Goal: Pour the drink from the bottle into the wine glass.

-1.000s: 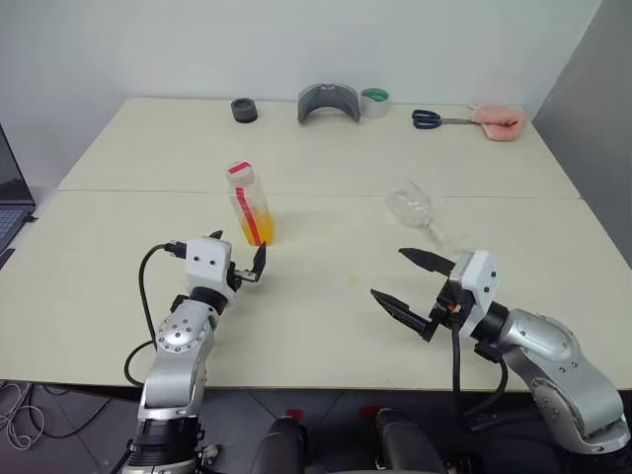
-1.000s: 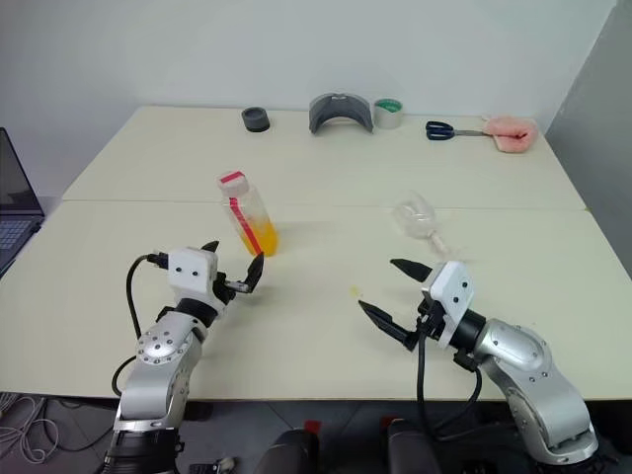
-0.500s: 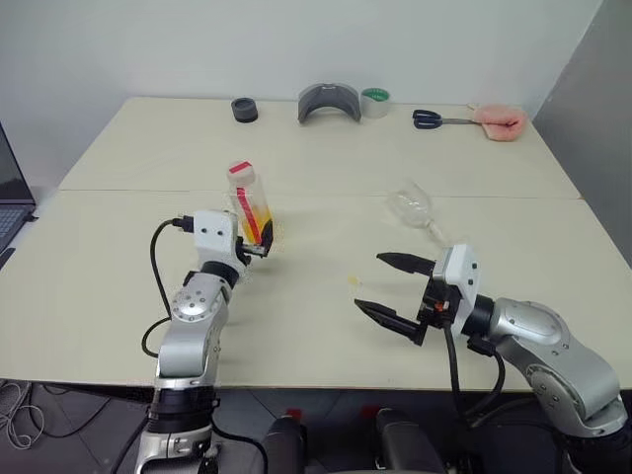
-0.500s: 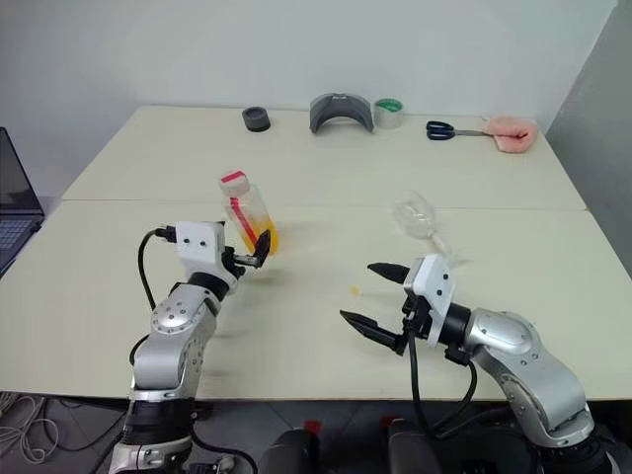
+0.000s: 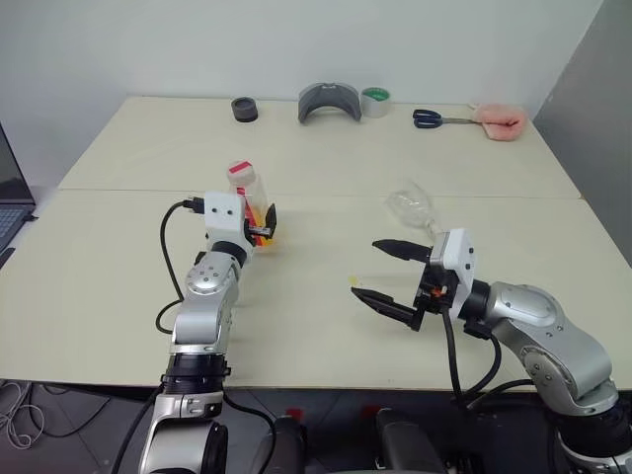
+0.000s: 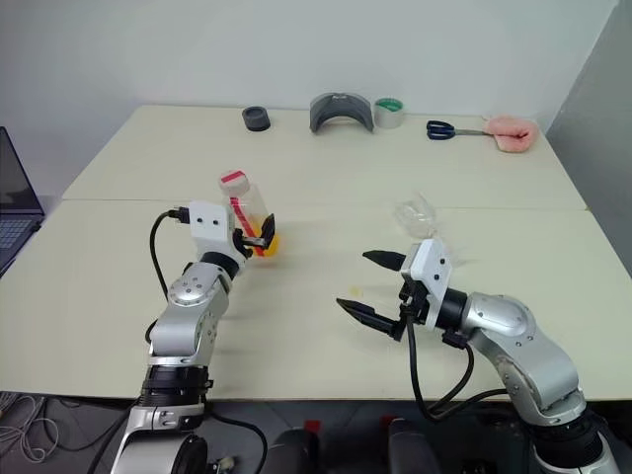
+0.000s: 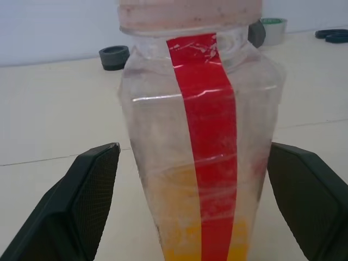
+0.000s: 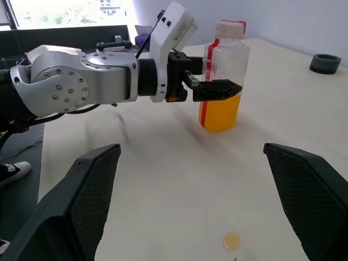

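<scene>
While both fingers gape wide, left gripper (image 6: 259,234) straddling upright bottle (image 6: 244,209), right gripper (image 6: 365,281) empty.

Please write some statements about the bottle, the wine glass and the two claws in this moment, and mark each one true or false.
1. The bottle stands upright on the table. True.
2. The left claw is shut on the bottle. False: its fingers are open, one on each side of the bottle.
3. The wine glass stands upright. False: it lies on its side.
4. The right claw is open and holds nothing. True.
5. The bottle's cap is off. False: the red-pink cap is on.
</scene>
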